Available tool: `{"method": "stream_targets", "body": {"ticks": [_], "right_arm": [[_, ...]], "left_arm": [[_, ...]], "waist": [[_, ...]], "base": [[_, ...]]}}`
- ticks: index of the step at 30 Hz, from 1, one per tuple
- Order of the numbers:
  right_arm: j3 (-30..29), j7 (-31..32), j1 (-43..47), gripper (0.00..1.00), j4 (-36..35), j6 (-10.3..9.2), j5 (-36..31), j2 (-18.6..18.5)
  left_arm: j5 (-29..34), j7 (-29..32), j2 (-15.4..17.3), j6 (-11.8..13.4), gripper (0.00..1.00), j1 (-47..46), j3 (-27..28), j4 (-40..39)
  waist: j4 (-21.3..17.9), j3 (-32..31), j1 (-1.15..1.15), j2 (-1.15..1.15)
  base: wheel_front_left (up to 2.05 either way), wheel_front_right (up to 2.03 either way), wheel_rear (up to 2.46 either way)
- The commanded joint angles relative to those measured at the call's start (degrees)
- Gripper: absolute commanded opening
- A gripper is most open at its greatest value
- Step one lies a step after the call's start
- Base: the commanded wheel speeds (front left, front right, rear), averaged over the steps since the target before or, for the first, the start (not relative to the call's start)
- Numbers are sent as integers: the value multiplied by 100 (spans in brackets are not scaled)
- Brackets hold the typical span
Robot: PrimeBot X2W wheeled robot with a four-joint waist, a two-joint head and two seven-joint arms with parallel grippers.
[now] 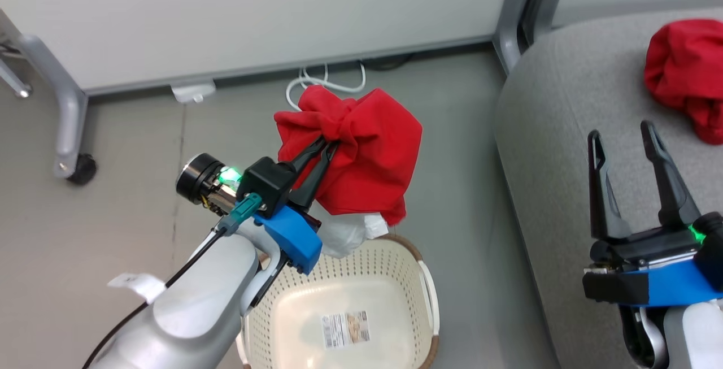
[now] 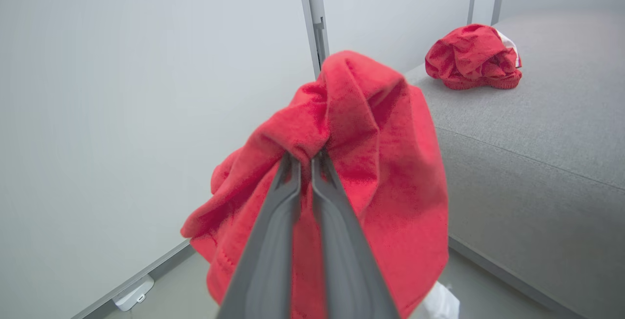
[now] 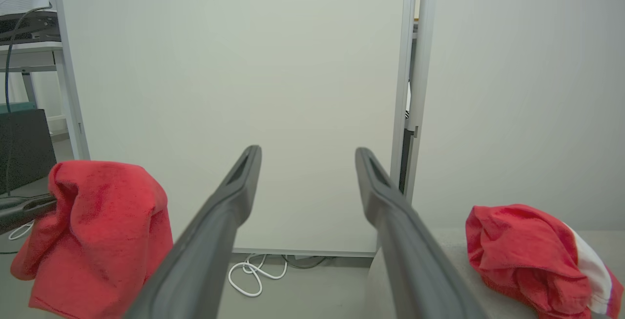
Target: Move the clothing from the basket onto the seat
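My left gripper (image 1: 326, 144) is shut on a plain red garment (image 1: 361, 154), which hangs above the cream basket (image 1: 373, 261); the same garment (image 2: 371, 162) drapes over the fingers (image 2: 273, 241) in the left wrist view and shows at the left as red cloth (image 3: 97, 231) in the right wrist view. A second red garment with a white panel (image 1: 686, 75) lies bunched on the grey seat (image 1: 565, 131), also seen as a bundle (image 2: 471, 57) and a heap (image 3: 532, 255). My right gripper (image 1: 621, 137) stands open over the seat's front part, nothing between its fingers (image 3: 229, 221).
A white partition wall (image 1: 254, 13) on grey wheeled legs (image 1: 70, 126) stands behind the basket. A white cable (image 1: 325, 83) loops on the floor by the wall. A label (image 1: 345, 328) lies on the basket's bottom, and something white (image 1: 350, 233) shows below the hanging garment.
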Motion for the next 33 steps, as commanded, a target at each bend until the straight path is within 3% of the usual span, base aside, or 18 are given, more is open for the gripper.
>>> {"method": "stream_targets", "body": {"ticks": [1,8,14,24,33], "right_arm": [[5,-20,140,100,37,3,13,4],[26,-20,418,100,98,3,106,56],[202,-20,554,100,110,3,248,22],[1471,-21,220,100,237,3,587,-368],[2779,-20,-635,100,943,3,925,-584]], "left_arm": [[42,-28,12,47,0,154,172,-206],[318,-28,-57,73,0,879,824,-1218],[557,-28,-55,-15,0,1153,957,-1562],[758,-29,-139,-167,0,1114,1030,-1653],[935,-29,-412,-315,0,834,901,-1552]], "waist": [[100,-332,2,-1],[135,-674,2,-1],[190,-761,2,-1],[306,-717,2,-1],[556,-531,2,-1]], "base": [[0,0,0],[0,0,0],[0,0,0],[0,0,0],[0,0,0]]}}
